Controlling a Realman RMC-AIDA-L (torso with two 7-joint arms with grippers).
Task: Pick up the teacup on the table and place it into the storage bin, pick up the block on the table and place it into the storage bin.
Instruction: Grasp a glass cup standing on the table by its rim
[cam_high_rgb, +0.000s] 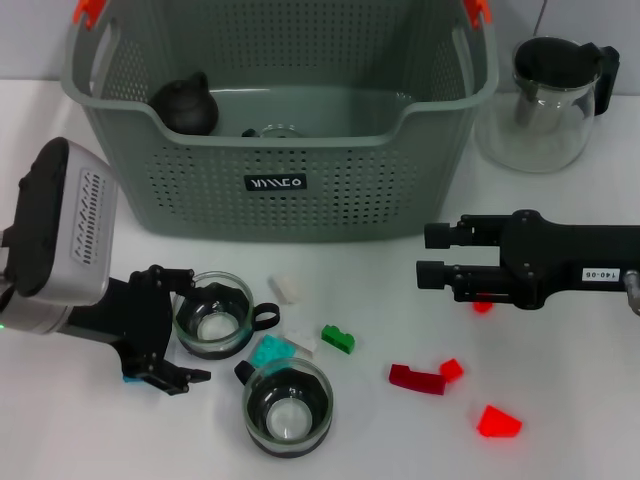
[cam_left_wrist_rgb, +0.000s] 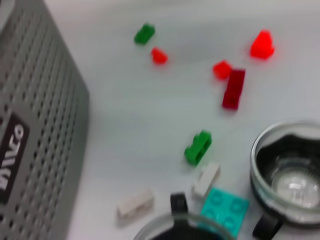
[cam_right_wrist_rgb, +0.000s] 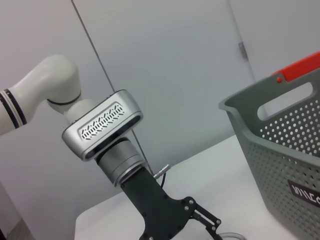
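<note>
**Left hand spread beside a teacup, right hand hovering by the bin**

The storage bin (cam_high_rgb: 280, 190) stands at the back of the white bench (cam_high_rgb: 580, 420), its black label facing the robot. Inside it lie a dark round teapot (cam_high_rgb: 187, 104) toward the bin's left end and a small glass item near the middle of its floor.

In front of the bin, toward its left end, the left hand (cam_high_rgb: 178, 325) is low over the bench with its fingers apart, one above and one below the side of a glass teacup (cam_high_rgb: 213, 315) that sits on the bench. Whether the fingers touch the glass cannot be told. A second teacup (cam_high_rgb: 288, 407) stands farther from the bin, just beyond the first.

Between the two cups and out toward the bin's right end, blocks are scattered: a white block (cam_high_rgb: 286, 289) nearest the bin, a teal block (cam_high_rgb: 270, 351) touching a second white piece, a green block (cam_high_rgb: 338, 339), a dark red block (cam_high_rgb: 416, 379) with a small red one beside it, and a bright red block (cam_high_rgb: 498, 422) farthest from the bin.

The right hand (cam_high_rgb: 432, 255) is in front of the bin's right corner, fingers pointing toward the bin's middle, parted and holding nothing. A glass teapot with black lid (cam_high_rgb: 548, 100) stands just right of the bin.
</note>
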